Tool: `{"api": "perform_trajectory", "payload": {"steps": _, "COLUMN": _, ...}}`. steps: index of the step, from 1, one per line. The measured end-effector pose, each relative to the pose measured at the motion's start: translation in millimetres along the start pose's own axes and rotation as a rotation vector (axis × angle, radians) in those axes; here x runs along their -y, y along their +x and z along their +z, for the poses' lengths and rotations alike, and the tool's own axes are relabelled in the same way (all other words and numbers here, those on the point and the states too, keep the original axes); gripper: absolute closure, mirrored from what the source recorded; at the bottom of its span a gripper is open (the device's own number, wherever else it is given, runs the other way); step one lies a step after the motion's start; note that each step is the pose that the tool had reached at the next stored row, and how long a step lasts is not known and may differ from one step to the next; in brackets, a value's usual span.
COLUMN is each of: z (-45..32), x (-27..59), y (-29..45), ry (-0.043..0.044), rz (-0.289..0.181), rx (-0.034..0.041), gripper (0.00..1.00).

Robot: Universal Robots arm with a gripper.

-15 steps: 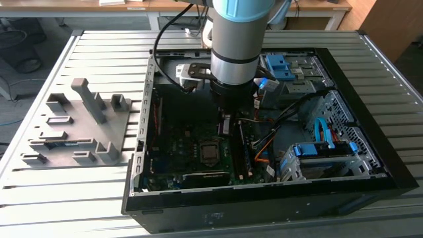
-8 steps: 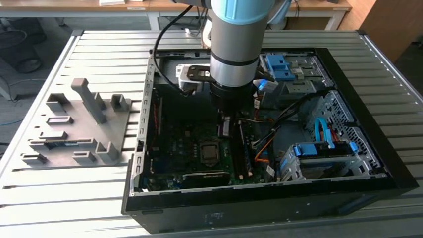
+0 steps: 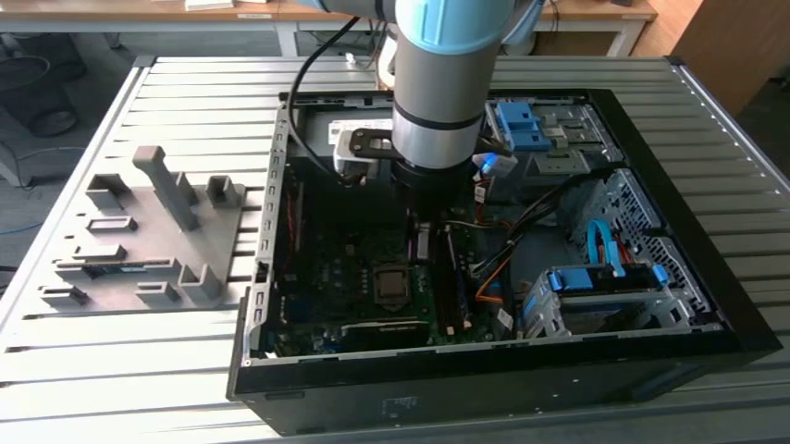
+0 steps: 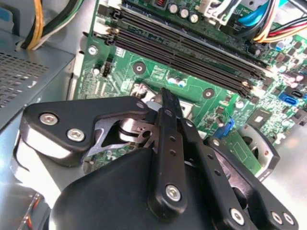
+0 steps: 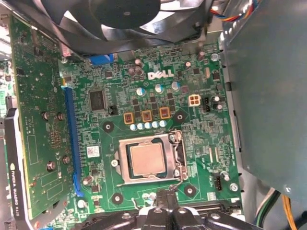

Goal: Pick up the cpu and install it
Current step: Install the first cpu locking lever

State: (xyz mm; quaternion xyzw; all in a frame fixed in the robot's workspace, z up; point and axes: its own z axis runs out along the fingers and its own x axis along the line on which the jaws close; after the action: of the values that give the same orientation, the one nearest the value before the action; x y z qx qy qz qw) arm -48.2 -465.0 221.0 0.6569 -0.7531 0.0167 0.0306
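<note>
Claw (image 5: 165, 211) (grip state unclear) hovers just beside the cpu (image 5: 146, 159) — seated in its socket (image 5: 149, 159).

— Any print on your feeds?
— In the first wrist view I see a white logo (image 5: 160, 75) on the green motherboard (image 5: 201, 143), between the fan (image 5: 129, 19) and the socket (image 5: 178, 158). White lettering (image 5: 12, 187) runs along the graphics card's black edge. A small white sticker (image 5: 92, 151) sits beside the blue slot (image 5: 72, 139).
— Numbers?
— None I can make out.
</note>
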Motion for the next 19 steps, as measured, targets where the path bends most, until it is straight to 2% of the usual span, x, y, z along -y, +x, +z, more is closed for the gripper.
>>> {"api": "perform_trajectory", "payload": {"steps": 8, "z": 7.6, "x": 0.7, "y": 4.1, "ry": -0.0139, "rz": -0.022, "rx": -0.0034, "gripper": 0.90}}
{"api": "perform_trajectory", "payload": {"steps": 14, "z": 16.3, "x": 1.5, "y": 8.3, "ry": -0.0262, "rz": -0.041, "rx": -0.0055, "gripper": 0.90}}
{"api": "perform_trajectory", "payload": {"steps": 19, "z": 20.7, "x": 2.2, "y": 13.0, "ry": -0.0273, "rz": -0.059, "rx": -0.0061, "gripper": 0.90}}
